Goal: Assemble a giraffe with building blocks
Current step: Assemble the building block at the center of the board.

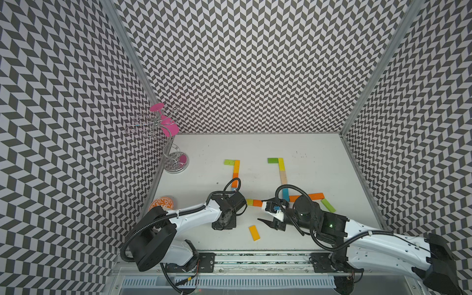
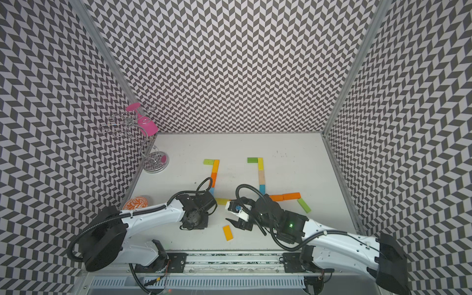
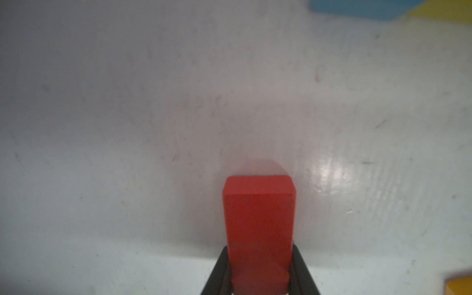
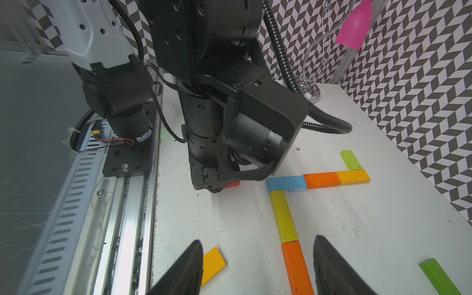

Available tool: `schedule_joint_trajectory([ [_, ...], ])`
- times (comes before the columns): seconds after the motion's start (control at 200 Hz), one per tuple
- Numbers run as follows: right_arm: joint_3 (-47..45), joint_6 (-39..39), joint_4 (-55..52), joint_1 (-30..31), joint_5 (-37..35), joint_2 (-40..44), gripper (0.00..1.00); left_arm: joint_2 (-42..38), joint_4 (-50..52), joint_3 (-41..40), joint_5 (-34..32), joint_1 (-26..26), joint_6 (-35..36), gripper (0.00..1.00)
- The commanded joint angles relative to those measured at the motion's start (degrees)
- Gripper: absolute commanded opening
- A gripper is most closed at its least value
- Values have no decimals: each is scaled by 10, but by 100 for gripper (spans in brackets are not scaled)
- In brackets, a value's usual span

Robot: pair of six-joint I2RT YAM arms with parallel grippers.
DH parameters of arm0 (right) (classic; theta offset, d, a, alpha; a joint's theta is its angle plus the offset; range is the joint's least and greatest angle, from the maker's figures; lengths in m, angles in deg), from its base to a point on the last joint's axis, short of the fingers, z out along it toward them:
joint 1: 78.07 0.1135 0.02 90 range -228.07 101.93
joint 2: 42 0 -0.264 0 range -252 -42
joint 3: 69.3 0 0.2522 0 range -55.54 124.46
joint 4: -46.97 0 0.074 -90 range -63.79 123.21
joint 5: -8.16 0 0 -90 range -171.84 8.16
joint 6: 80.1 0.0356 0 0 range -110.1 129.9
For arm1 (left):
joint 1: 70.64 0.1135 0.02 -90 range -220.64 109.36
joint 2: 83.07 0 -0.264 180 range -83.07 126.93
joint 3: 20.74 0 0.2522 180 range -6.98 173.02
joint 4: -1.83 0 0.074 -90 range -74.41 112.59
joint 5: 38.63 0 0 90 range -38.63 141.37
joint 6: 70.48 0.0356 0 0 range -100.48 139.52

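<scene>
In the left wrist view my left gripper point(image 3: 259, 270) is shut on a red block point(image 3: 259, 229), held close over the white table. In both top views the wrist point(image 1: 224, 222) hides the block and jaws. My right gripper point(image 1: 264, 210) stands open above the table with nothing between its fingers point(image 4: 194, 265). It hovers by a yellow block point(image 4: 283, 217) and an orange block point(image 4: 296, 268) lying end to end. A loose yellow-orange block point(image 1: 254, 232) lies near the front edge. Two flat figures of coloured blocks lie behind: one topped by a green block point(image 1: 229, 162), one holding a tan block point(image 1: 283, 176).
An orange-patterned bowl point(image 1: 161, 203) sits at the table's left edge behind my left arm. A wire stand point(image 1: 176, 163) carrying a pink glass point(image 1: 167, 125) stands in the back left corner. A slanted green block point(image 1: 328, 205) lies right of the figures. Patterned walls enclose three sides.
</scene>
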Motion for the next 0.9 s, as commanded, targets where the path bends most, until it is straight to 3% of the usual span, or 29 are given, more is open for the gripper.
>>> schedule_joint_trajectory([
  [0.0, 23, 7, 22, 13, -21, -8, 66, 51, -4, 6, 4, -6, 49, 11],
  [0.19, 28, 9, 16, 23, -34, -9, 66, 97, 24, 41, 11, -6, 90, 14],
  [0.431, 31, 8, 14, 29, -39, -9, 67, 136, 67, 85, -17, -2, 142, 35],
  [0.896, 34, 2, 9, 31, -45, -12, 67, 152, 85, 114, -46, 1, 185, 42],
])
